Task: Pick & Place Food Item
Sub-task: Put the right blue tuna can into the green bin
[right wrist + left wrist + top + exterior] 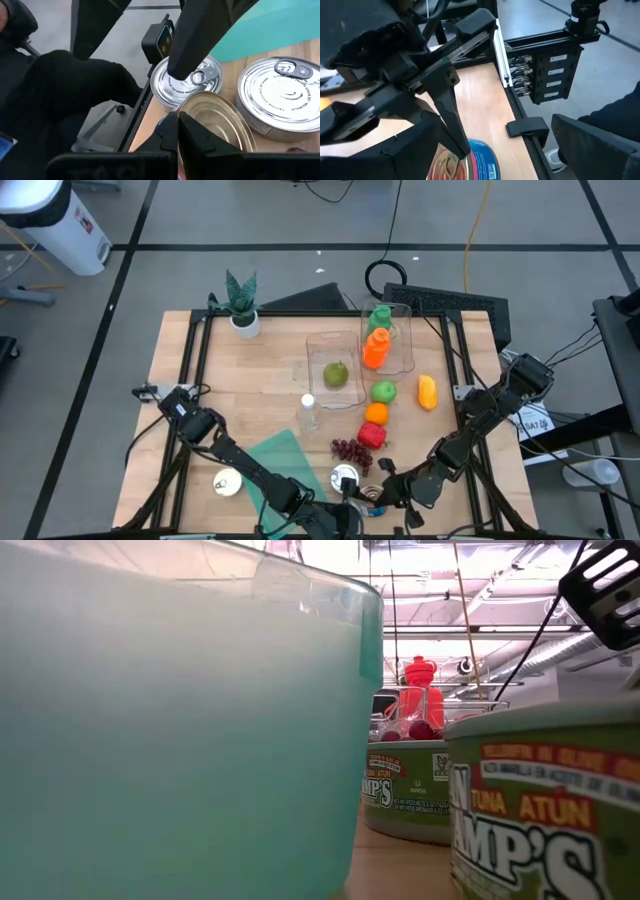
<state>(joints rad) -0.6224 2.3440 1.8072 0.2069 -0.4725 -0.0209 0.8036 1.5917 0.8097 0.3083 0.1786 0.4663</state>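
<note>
"Locating item one is requested: the food item, and what is set over it."

"Item one: a round tin [175, 87], gold lid with a ring pull, blue label. It is held tilted above the tabletop [260, 380] at the near edge, beside a teal container [180, 720]. The left hand [442, 156] is poised over it, spread wide and grasping nothing. One finger [187, 45] is brought down at the lid, though contact cannot be confirmed."

"And the neighbours?"

"Two more tins are entered, a silver-lidded tin [220, 125] and a second silver tin [280, 97], both just beside item one. The right hand [176, 125] is clenched on item one, holding it."

"Handling properties?"

"Judged, not measured: rigid, fairly heavy for its bulk if full, with smooth metal walls and a glossy label, so some slipperiness is to be expected. It is not fragile, and denting is the worst that is likely."

"Recommended hold?"

"The side wall is to be taken across the full width, below the rim, with the fingers set low and square. The ring pull is not advised as a hold — too thin, and it may lift. Care is needed over the crowding, as a neighbouring tin could be nudged or pinched in by mistake."
</note>
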